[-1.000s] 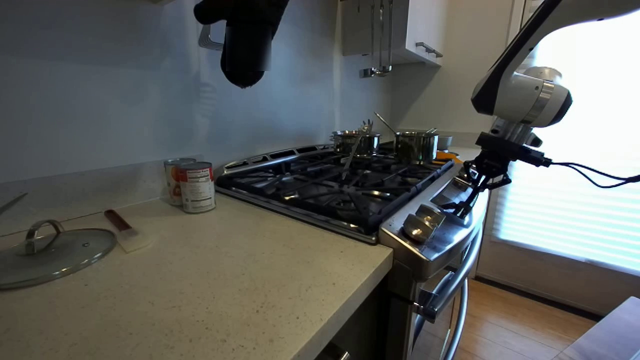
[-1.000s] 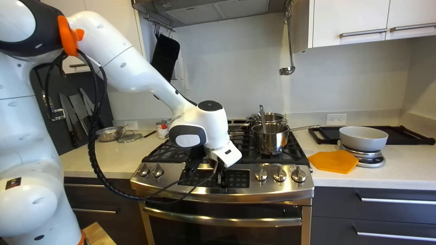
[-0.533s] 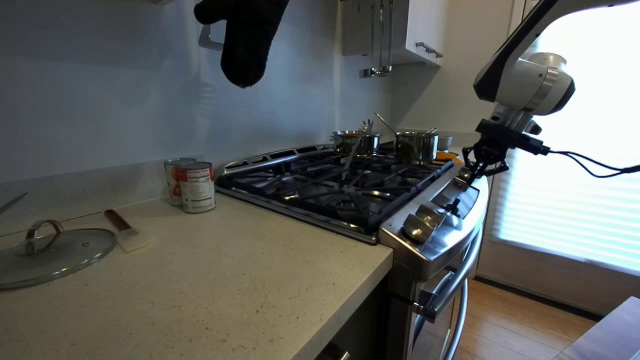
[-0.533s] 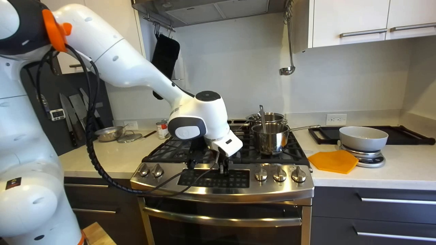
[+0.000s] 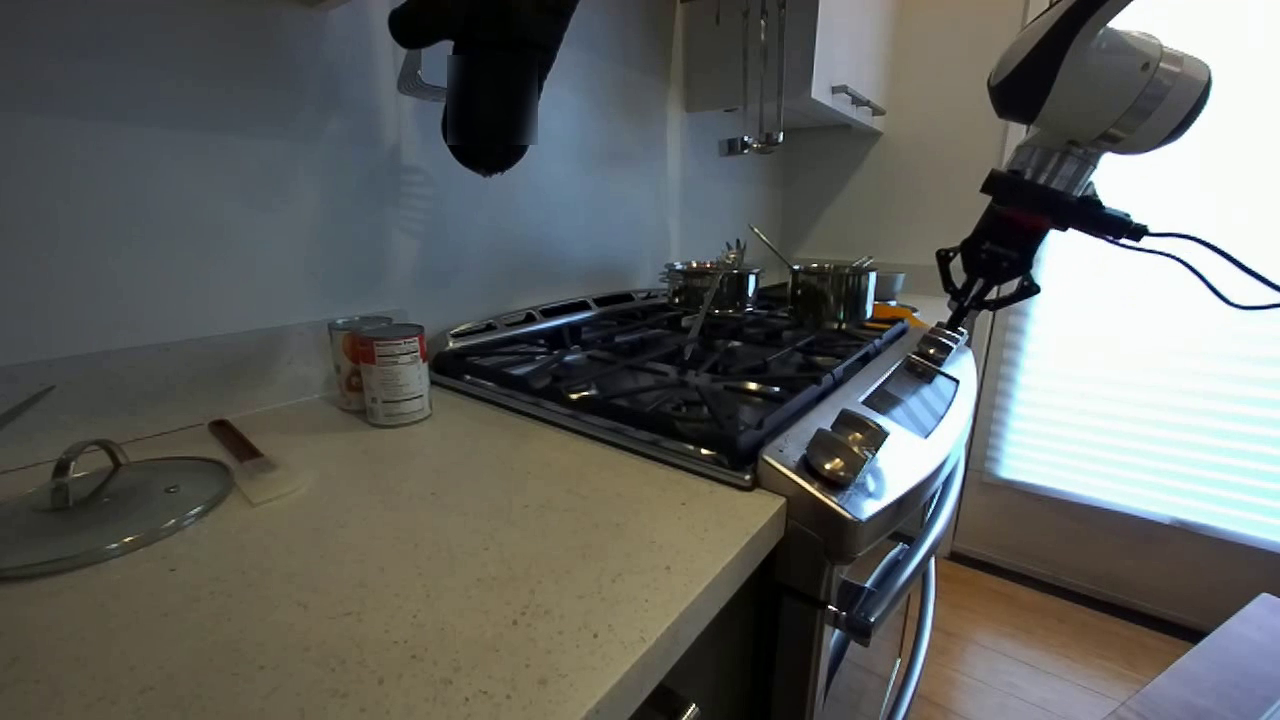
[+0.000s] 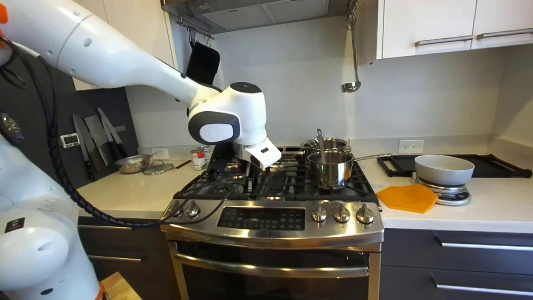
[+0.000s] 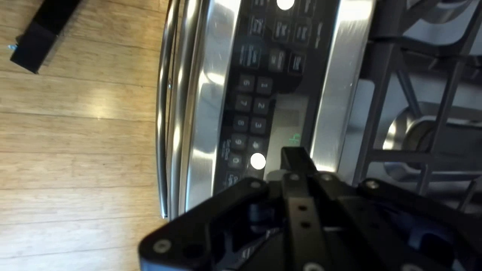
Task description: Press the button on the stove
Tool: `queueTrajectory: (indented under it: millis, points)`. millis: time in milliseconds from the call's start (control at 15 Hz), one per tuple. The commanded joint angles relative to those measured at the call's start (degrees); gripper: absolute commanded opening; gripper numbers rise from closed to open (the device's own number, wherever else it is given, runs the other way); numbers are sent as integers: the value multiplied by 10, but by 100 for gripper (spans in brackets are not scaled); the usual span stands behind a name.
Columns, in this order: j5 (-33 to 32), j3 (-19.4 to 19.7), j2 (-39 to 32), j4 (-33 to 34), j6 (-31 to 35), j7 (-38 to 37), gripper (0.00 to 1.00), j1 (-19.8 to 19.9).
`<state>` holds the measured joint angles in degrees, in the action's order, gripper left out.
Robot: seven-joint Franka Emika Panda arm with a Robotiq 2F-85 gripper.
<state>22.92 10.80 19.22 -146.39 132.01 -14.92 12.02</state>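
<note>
The stove (image 6: 270, 239) is a wide stainless-steel range with black grates; it also shows in an exterior view (image 5: 800, 490) and in the wrist view (image 7: 339, 94). Its black control panel (image 6: 262, 218) has number buttons (image 7: 244, 101) and a display (image 7: 288, 116) with a green digit, seen close in the wrist view. My gripper (image 7: 295, 156) is shut and empty, its black fingertips together. It hangs above the control panel, apart from it, as an exterior view (image 5: 957, 318) shows. The fingers and gripper body hide the lower part of the panel in the wrist view.
Knobs (image 6: 341, 213) flank the panel. Steel pots (image 6: 331, 171) with utensils stand on the right grates. A grey bowl (image 6: 444, 170) rests on a scale beside an orange mat (image 6: 408, 198). Cans (image 5: 395, 375) and a glass lid (image 5: 110, 510) are on the left counter. An oven handle (image 6: 270, 271) sticks out in front.
The arm has risen and shifted left in an exterior view. The gripper, low at the control panel one second ago, is now lifted off it and the panel is uncovered there.
</note>
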Motion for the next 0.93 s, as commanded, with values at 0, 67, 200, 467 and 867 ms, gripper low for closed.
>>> queueTrajectory:
  millis: [0, 67, 200, 467, 867]
  points:
    - [-20, -23, 81, -46, -31, -67, 0, 10]
    - [-28, -35, 101, -62, -24, -89, 0, 14]
    - [-35, -56, 138, -93, -15, -120, 0, 18]
    - [-63, -96, 208, -145, -27, -151, 0, 24]
    - [-135, -82, 251, -107, -125, -8, 56, -2]
